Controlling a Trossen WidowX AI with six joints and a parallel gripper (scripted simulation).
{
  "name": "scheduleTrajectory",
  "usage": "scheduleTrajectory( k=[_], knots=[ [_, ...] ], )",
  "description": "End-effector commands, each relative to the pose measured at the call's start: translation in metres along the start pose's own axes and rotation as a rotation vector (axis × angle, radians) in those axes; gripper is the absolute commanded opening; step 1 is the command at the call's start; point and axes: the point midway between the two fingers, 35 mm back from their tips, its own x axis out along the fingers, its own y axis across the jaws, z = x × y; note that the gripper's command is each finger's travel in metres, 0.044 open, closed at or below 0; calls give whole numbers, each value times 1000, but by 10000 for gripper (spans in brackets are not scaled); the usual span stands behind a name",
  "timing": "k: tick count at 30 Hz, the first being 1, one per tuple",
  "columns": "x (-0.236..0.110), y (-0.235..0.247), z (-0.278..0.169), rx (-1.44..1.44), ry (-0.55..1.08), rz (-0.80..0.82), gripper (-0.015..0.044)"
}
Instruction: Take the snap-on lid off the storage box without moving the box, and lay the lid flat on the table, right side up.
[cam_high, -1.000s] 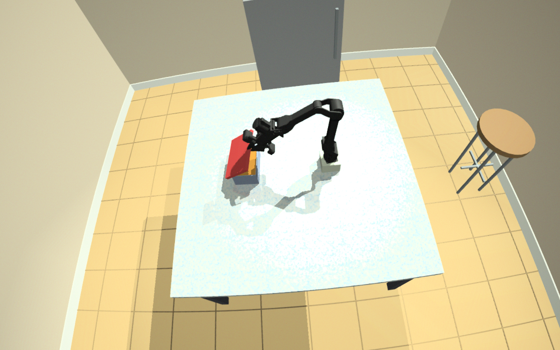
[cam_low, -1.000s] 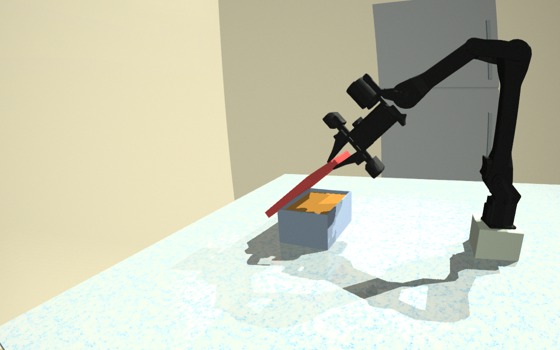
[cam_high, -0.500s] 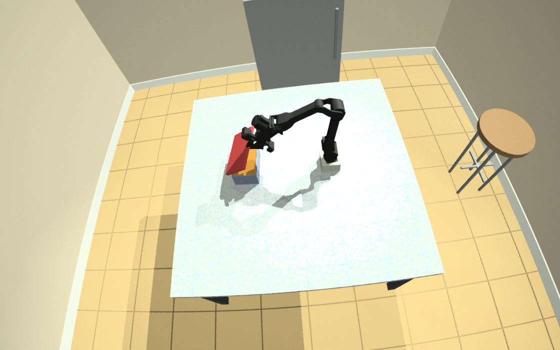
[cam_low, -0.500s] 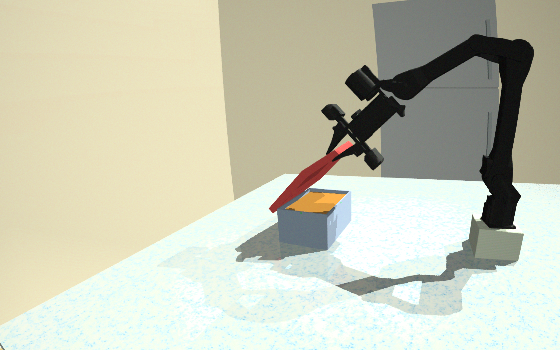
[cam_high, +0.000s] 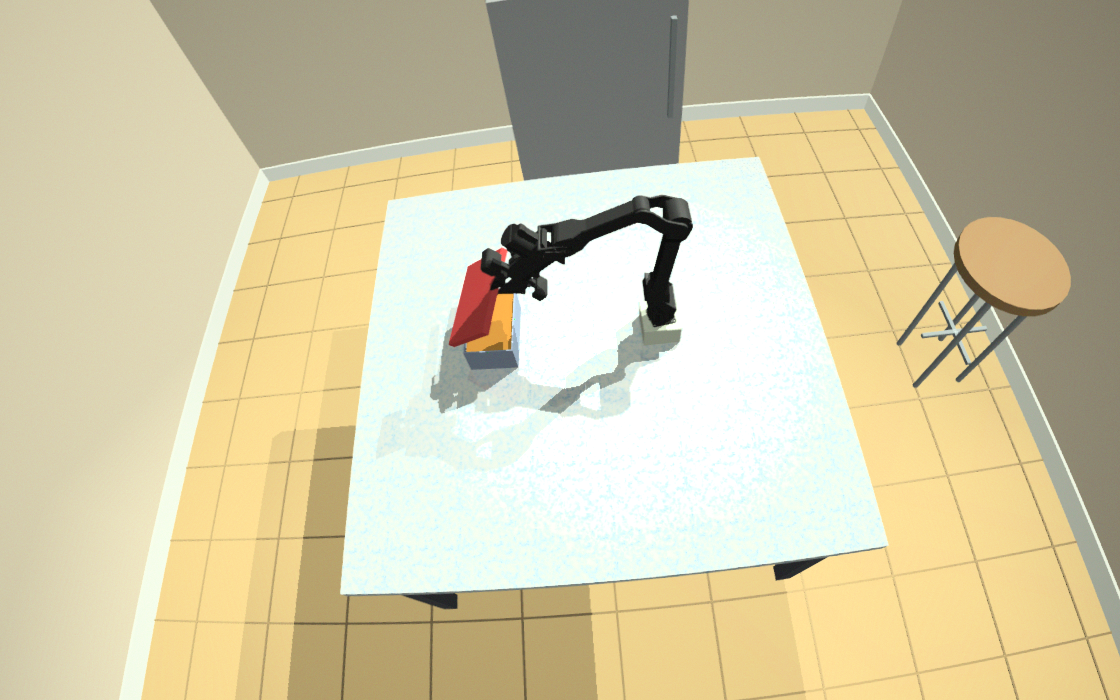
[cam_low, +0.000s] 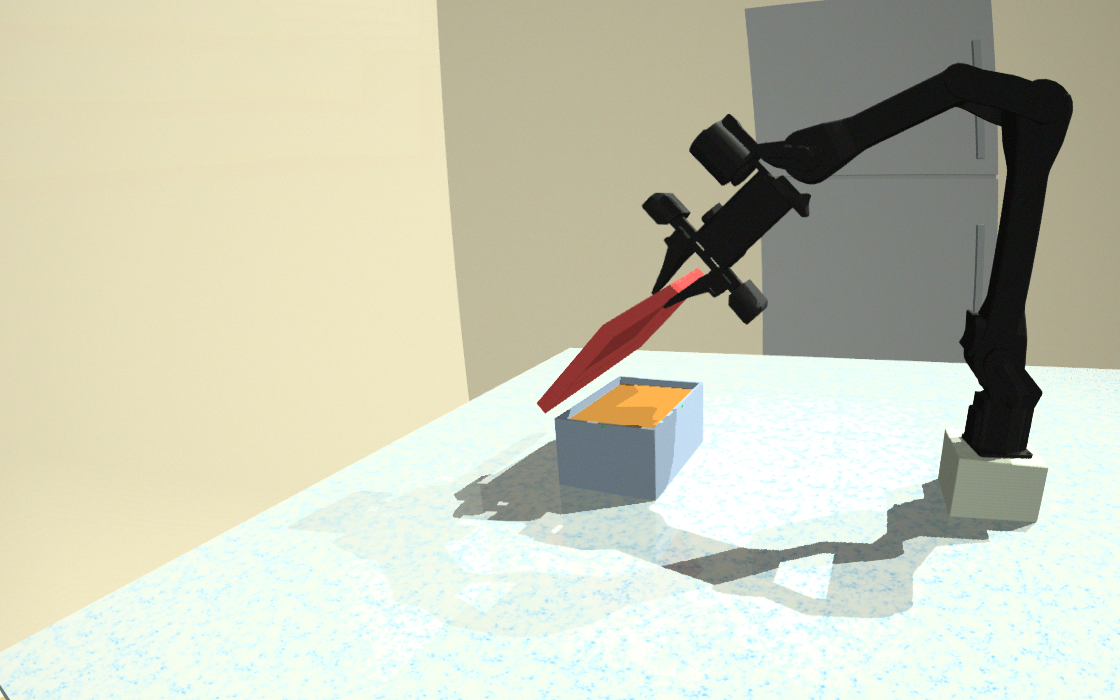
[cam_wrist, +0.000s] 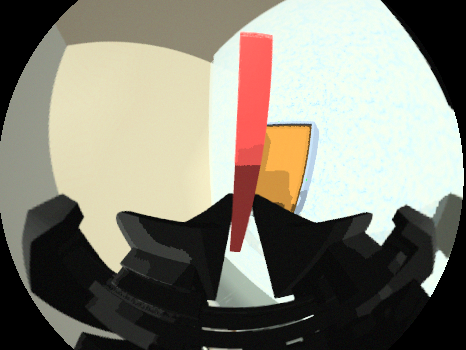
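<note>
1. Red, flat and thin, the lid (cam_low: 615, 342) hangs in the air above the storage box (cam_low: 631, 441), clear of its rim in the exterior view.
2. Its high end is pinched in the gripper (cam_low: 682, 284), whose two black fingers are clamped on the lid's edge, one on each face.
3. From that grip the lid slopes steeply down and away, with its low end out past the box's near-left corner and not touching the table (cam_low: 330, 594).
4. In the wrist view the lid (cam_wrist: 252, 135) shows nearly edge-on as a narrow red strip running up from between the fingers, with the box's orange contents (cam_wrist: 285, 165) just to its right.
5. The box sits on the pale speckled table, light blue on the outside, open on top, with orange filling (cam_low: 631, 404) visible up to near the rim.
6. From above, the lid (cam_high: 474, 309) covers the box's left part while the orange strip (cam_high: 501, 326) shows to its right.
7. The arm's base block (cam_low: 991, 478) stands well apart from the box, on the same table.
</note>
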Motion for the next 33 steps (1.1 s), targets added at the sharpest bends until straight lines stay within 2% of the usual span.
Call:
scheduleTrajectory(
  k=[1,14,33],
  knots=[
    [-6,10,1,3,-3,18,0],
    [-11,14,2,3,-3,18,0],
    [-12,8,41,0,-6,17,0]
  ],
)
